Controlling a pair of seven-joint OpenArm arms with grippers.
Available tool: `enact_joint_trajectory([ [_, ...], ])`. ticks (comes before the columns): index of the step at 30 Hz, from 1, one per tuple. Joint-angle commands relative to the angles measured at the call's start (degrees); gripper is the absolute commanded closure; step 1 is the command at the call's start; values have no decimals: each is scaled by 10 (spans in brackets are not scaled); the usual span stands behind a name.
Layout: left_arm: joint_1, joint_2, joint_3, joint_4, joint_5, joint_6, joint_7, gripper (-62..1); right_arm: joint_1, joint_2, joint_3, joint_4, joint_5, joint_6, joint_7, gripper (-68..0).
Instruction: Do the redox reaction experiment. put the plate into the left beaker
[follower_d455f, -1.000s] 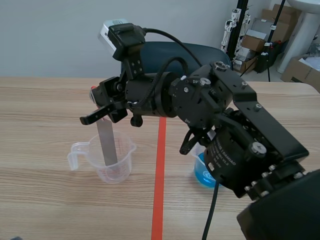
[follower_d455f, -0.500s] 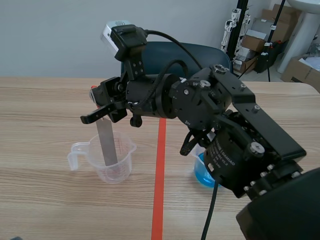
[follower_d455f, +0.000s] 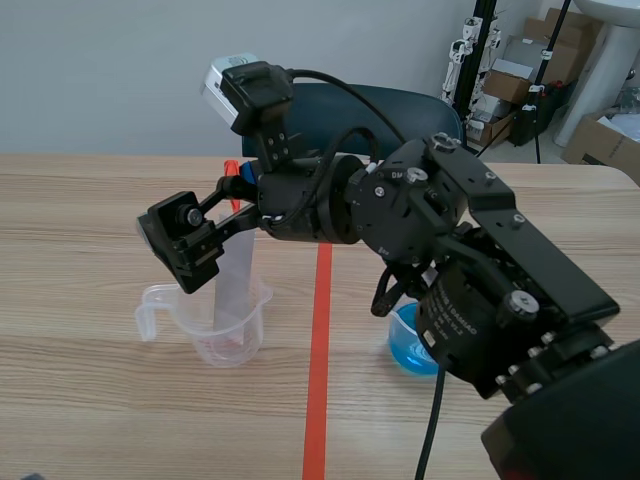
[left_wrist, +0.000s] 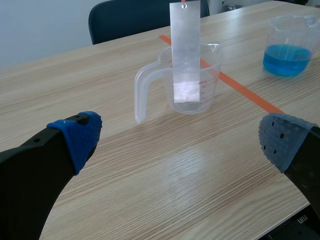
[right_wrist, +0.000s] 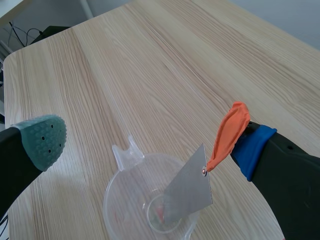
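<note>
On the tabletop (left_wrist: 150, 165), metal plate (left_wrist: 185, 50) standing in clear beaker (left_wrist: 192, 80), right gripper (right_wrist: 140, 137) spread wide over it, left gripper (left_wrist: 180, 137) spread wide nearby, right arm (follower_d455f: 480, 260) partly hiding blue-liquid beaker (follower_d455f: 405, 350).

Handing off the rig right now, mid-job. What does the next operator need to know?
Left gripper: jaws open, empty, short of the clear beaker.
Right gripper: jaws open, empty, above that beaker.
Plate: standing tilted inside the clear beaker, its top close to the right jaws; contact unclear.
Blue-liquid beaker: apart, beyond the orange tape line.
Done: plate is in. Left: probably lift the right arm clear without tipping the plate.
</note>
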Motion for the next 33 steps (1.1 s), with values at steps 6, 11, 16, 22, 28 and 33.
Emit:
enact_joint_trajectory([
  [6, 8, 3, -3, 3, -3, 0, -8, -623, 10, 2, 3, 3, 7, 2, 6, -679],
  [11, 8, 3, -3, 3, -3, 0, -8, -623, 10, 3, 3, 3, 7, 2, 6, -679],
  [16, 8, 3, -3, 3, -3, 0, -8, -623, 10, 3, 3, 3, 7, 3, 6, -679],
  [22, 8, 3, -3, 3, -3, 0, -8, -623, 12, 13, 3, 32, 16, 8, 4, -679],
  [28, 8, 3, -3, 3, -3, 0, -8, -623, 12, 24, 3, 80, 30, 16, -2, -679],
  [33, 8, 3, -3, 3, -3, 0, -8, -623, 12, 30, 3, 106, 37, 16, -9, -679],
])
